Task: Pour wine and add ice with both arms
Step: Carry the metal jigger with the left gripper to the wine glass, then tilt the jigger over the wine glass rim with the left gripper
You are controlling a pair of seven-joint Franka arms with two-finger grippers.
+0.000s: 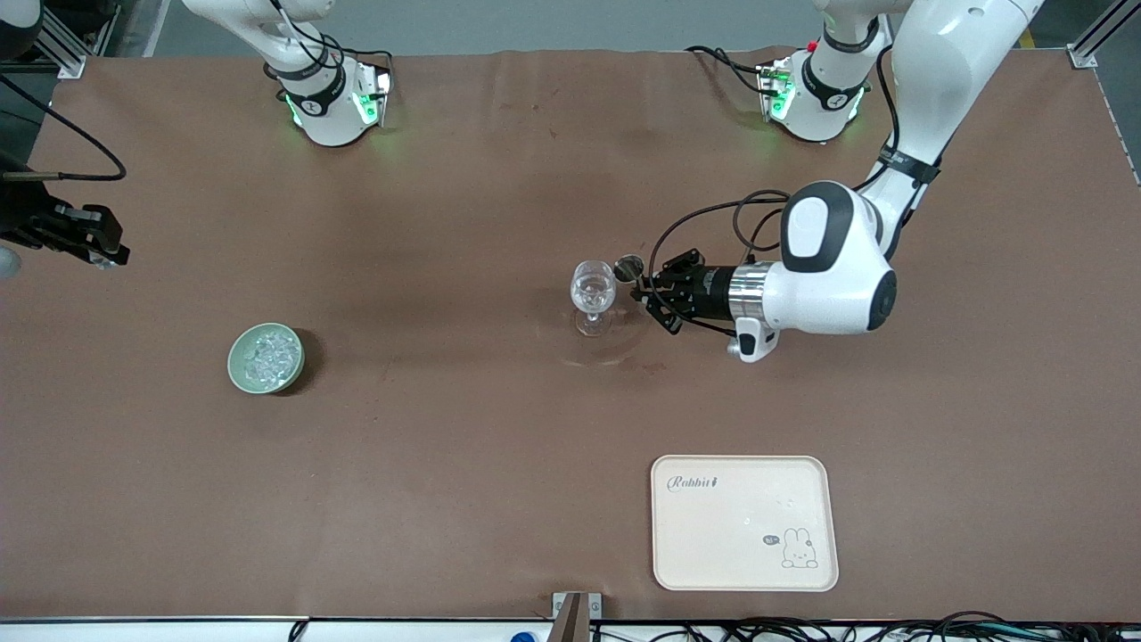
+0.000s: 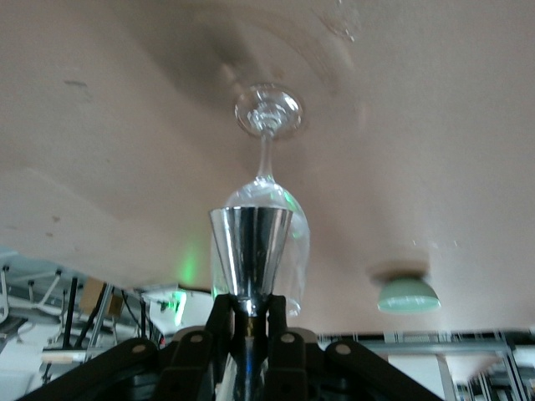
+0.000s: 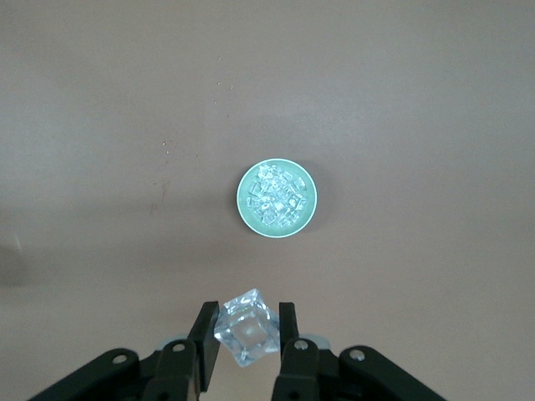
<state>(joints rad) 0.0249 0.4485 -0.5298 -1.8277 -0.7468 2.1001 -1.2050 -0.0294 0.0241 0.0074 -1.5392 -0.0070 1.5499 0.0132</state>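
Right gripper (image 3: 244, 336), clamped on one clear ice cube (image 3: 246, 327), should travel level to the clear stemmed glass (image 1: 593, 290); left gripper (image 2: 248, 302) grips a steel jigger (image 2: 250, 249)

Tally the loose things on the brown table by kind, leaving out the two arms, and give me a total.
Clear stemmed wine glass: 1
Pale green round bowl filled with small clear ice chunks: 1
Cream rectangular tray with a rabbit print: 1
Small shiny metal cup held in the left pincer: 1
Single clear ice cube held in the right pincer: 1
Total: 5
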